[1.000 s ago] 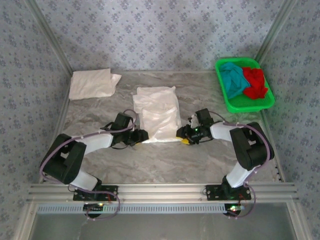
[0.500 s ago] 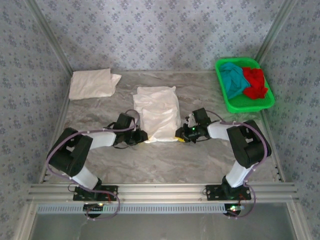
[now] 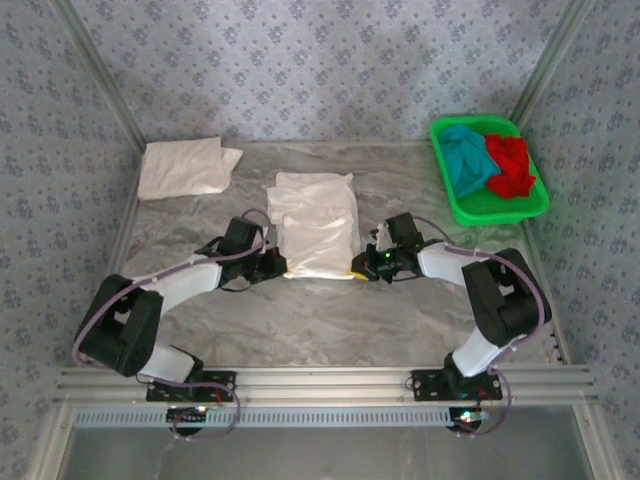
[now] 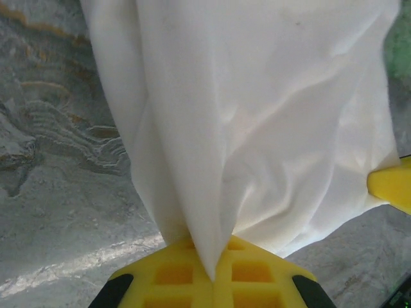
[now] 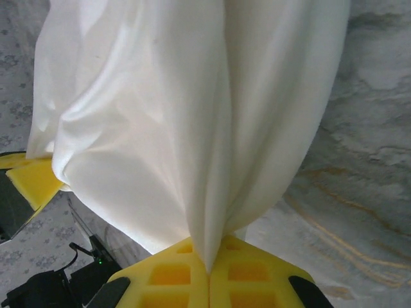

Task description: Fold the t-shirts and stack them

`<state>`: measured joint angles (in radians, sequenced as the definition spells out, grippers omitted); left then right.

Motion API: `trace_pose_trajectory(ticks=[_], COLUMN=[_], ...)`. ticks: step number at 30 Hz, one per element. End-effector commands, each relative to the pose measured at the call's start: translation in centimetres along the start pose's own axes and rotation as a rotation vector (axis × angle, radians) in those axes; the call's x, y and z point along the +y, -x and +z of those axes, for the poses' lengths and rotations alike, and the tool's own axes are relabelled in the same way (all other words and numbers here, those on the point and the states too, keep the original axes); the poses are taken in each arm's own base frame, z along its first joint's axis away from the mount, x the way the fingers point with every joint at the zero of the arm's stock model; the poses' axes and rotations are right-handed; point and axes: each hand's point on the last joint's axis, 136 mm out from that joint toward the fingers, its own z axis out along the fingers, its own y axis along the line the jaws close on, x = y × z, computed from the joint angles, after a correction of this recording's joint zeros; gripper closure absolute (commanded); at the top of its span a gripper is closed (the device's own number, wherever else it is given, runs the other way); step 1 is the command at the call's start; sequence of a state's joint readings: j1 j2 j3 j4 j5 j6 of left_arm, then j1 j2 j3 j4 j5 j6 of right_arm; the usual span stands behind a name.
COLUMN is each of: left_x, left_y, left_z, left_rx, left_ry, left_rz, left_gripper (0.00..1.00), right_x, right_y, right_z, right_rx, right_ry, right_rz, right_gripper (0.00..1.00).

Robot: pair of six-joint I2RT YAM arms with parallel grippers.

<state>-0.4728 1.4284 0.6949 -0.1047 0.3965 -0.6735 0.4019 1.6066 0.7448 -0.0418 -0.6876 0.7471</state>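
t-shirt [image 3: 318, 225] centre, basket [image 3: 495, 210] rear right

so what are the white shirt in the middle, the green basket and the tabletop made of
the white shirt: soft matte cloth, it creases and drapes in folds. the green basket: looks like moulded plastic, with a smooth bright rim. the tabletop: grey veined marble look, possibly only a printed surface.

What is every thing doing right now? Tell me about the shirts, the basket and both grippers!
middle white t-shirt: partly folded, near corners pinched.
left gripper: shut on the middle white t-shirt's near left corner.
right gripper: shut on its near right corner.
folded white t-shirt: lying folded, back left.
teal t-shirt: crumpled in the basket.
red t-shirt: crumpled beside the teal one.
green basket: upright, holding both.
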Motion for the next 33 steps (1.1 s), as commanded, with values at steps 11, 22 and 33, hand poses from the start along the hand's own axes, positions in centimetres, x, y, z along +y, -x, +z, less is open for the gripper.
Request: trace_pose_trajectory(ticks=[11, 22, 33], left_x=[0.0, -6.9, -11.4], left_y=[-6.7, 6.9, 16.0], left_z=[-3.9, -5.4, -6.7], left_rx=[0.069, -0.061, -0.095], left_ry=[0.053, -0.09, -0.103], left_rz=[0.027, 0.164, 0.292], left_gripper=[1.0, 1.0, 1.0], right_x=[1.9, 9.4, 12.5], right_y=[-8.3, 3.6, 11.3], right_z=[-0.4, -3.0, -6.0], right_rx=[0.083, 0.0, -0.07], right_ry=[-0.049, 0.015, 0.076], right_rz=[-0.014, -0.14, -0.101], right_gripper=[1.0, 1.0, 1.0])
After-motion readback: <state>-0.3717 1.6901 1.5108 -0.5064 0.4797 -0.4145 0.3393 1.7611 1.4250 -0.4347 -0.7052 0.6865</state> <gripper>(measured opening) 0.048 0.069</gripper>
